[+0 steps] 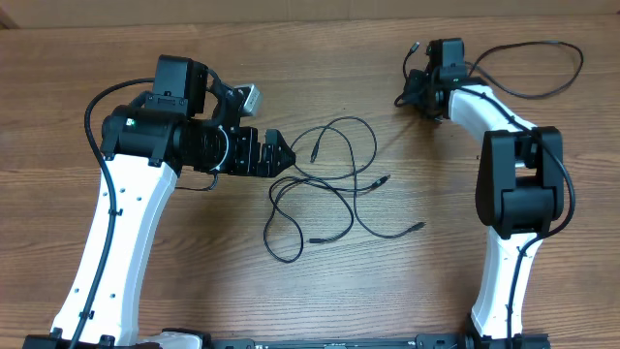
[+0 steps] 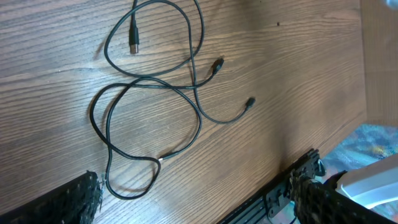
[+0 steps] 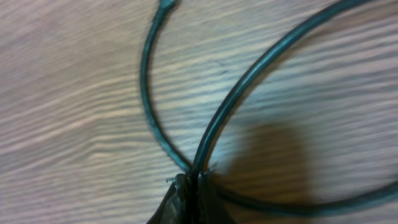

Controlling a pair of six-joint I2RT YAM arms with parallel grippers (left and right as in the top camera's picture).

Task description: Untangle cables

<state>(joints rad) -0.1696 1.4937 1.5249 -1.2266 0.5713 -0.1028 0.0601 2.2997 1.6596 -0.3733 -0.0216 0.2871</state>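
At the centre of the wooden table (image 1: 87,58) lies the main tangle of cables (image 1: 325,184). These thin black cords loop over one another in several places, with small plug ends (image 1: 386,179) splayed out toward the right. One further cable (image 1: 552,60) sits apart near the far right corner, curving in a wide loop back to the right gripper (image 1: 407,95), whose jaws are pinched together on it. The right wrist view shows two strands of this cable (image 3: 233,93) leaving the closed fingertips (image 3: 186,202), one of them ending in a plug close by. The left gripper (image 1: 283,155) hovers just beside the left edge of the tangle, jaws spread wide with nothing between them. Your main risk, as I judge it, is the pinch on the right. The cable is far thinner than the fingers and seems caught only at their very tips, so a quick pull could let it slip free. You cannot tell from these views whether the held cable joins the central tangle. If it does, hauling it away would likely drag the whole heap or tighten a crossing into a knot. On the left, closing across the crossings could grab two strands at once, and a low approach could shove the pile instead of pinning it.
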